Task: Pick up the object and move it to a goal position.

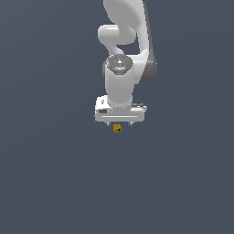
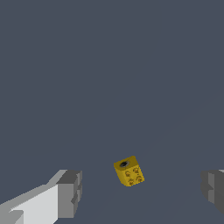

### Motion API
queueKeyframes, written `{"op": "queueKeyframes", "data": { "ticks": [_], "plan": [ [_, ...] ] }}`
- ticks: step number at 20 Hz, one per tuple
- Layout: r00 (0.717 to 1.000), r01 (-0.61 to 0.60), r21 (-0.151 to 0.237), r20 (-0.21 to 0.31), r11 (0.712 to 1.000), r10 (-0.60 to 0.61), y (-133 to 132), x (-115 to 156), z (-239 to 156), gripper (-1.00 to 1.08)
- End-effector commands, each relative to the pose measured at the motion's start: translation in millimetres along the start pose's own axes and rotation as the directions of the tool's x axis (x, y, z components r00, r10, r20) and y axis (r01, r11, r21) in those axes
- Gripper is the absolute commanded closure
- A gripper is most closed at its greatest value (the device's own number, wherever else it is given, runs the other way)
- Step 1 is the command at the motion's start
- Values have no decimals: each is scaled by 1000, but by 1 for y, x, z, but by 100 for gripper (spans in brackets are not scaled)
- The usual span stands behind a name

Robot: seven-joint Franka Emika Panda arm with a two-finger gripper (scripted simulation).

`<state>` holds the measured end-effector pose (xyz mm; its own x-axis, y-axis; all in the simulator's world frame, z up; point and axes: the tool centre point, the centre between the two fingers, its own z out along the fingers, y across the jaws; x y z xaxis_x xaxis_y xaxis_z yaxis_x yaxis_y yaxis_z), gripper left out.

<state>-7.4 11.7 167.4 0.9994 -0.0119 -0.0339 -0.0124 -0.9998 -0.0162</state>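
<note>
Slate-grey and featureless, the matte surface [image 1: 50,183] fills both views beneath the smooth, glossy white Panda arm [image 1: 122,77], whose rounded links end in a boxy white gripper [image 1: 119,124]. Its blocky grey-padded fingers [image 2: 70,192] stand spread wide, released and gripping nothing. Between them, touching neither, sits the object [image 2: 129,171], a tiny yellow-gold cube, tilted, with one dark round hole and small embossed dots.
</note>
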Motion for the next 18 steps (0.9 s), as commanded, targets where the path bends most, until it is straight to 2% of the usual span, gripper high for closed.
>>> {"op": "queueKeyframes", "data": {
  "ticks": [1, 10, 18],
  "plan": [
    [1000, 0, 0, 0, 1000, 0, 0, 0, 0, -92],
    [1000, -23, 8, 2, 1000, 23, 25, 0, -2, -92],
    [1000, -25, 8, 2, 1000, 25, 25, 0, -1, -92]
  ]
}}
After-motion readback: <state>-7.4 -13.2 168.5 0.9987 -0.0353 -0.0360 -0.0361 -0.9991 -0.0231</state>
